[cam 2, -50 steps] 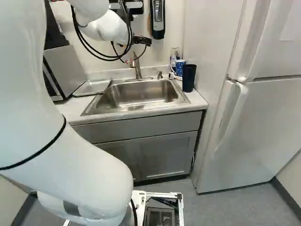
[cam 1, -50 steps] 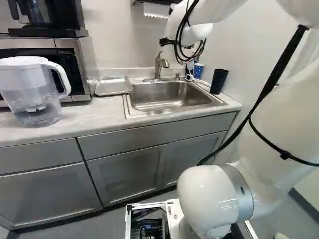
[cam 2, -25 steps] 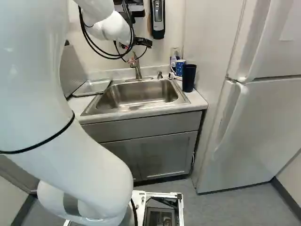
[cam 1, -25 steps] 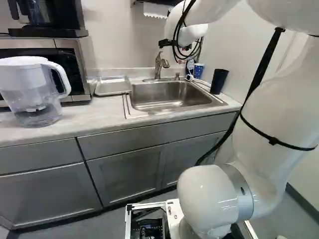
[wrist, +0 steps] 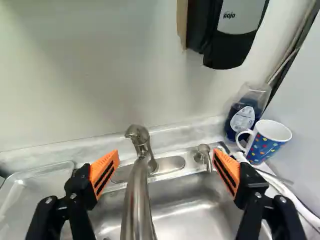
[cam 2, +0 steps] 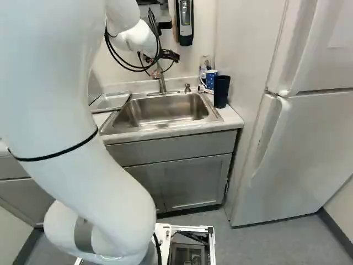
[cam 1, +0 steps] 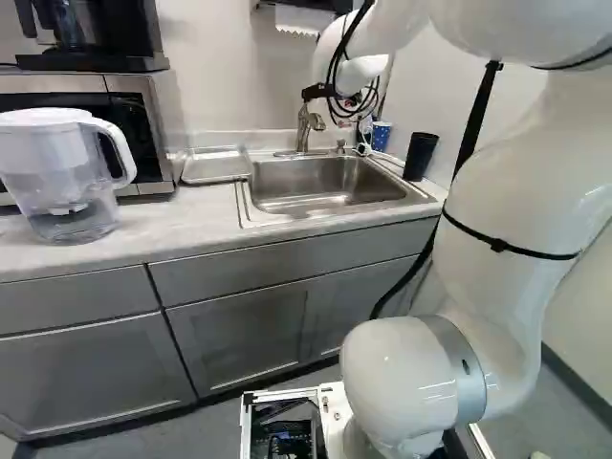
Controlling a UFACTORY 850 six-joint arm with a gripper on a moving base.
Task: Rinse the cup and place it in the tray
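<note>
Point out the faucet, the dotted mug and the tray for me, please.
Faucet [wrist: 136,197]: wrist view, on its spout.
Dotted mug [wrist: 263,148]: wrist view, on its outer side.
Tray [cam 1: 216,167]: left base view, on its inner floor.

From behind the arm [cam 1: 507,201], both base views look down, sharing the sink [cam 2: 160,110]; the wrist's faces the faucet [wrist: 137,200] closely

My arm [cam 1: 507,201] has shifted: big links swung in toward faucet [cam 1: 303,134] in both base views, wrist end [cam 1: 359,75] dropped lower, nearer faucet top. From right base view, I now see less of microwave [cam 1: 164,124], left of faucet.
</note>
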